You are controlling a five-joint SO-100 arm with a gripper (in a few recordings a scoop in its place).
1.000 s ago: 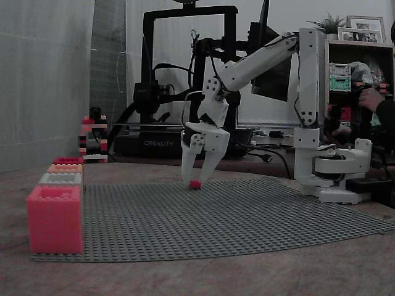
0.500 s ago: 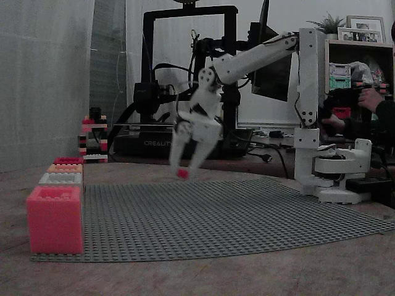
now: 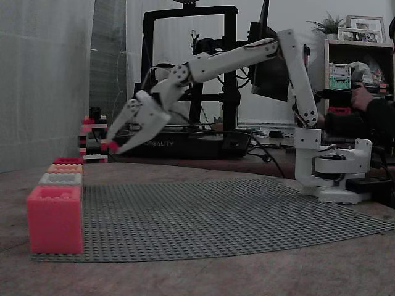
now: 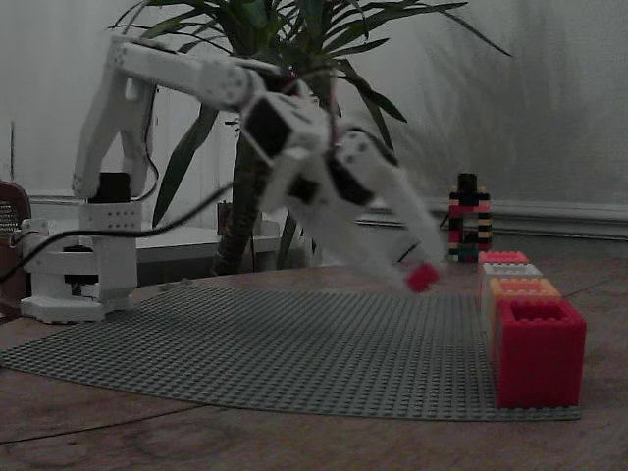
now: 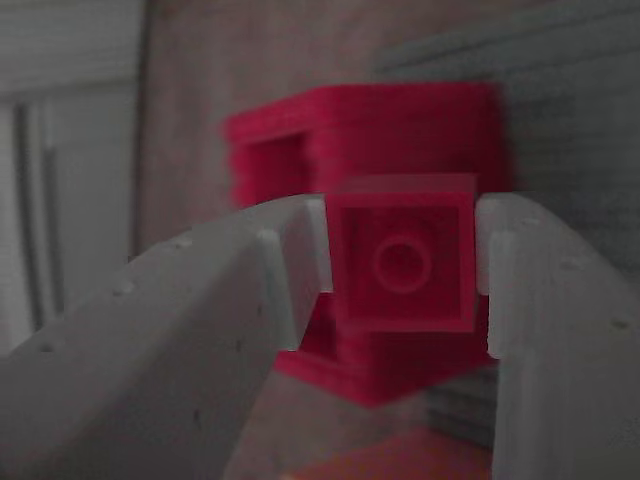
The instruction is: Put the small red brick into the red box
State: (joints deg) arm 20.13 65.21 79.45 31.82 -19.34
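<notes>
While your gripper (image 3: 113, 146) clamps the small red brick (image 3: 112, 146) in the air at the left of a fixed view, the red box (image 3: 55, 219) sits on the tabletop below and further left.

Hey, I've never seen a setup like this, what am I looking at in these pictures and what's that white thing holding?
The white thing is a small robot arm bolted to a table, ending in a two-finger gripper. Two pictures come from cameras standing at table height on opposite sides, so the scene looks mirrored between them. The third comes from a camera riding on the gripper itself, looking out between its fingers.

On the table lies a grey studded baseplate. Along its edge stands a row of hollow boxes, the nearest being the red box.

The gripper is shut on the small red brick, carried in the air above the plate, a little short of the boxes.
</notes>
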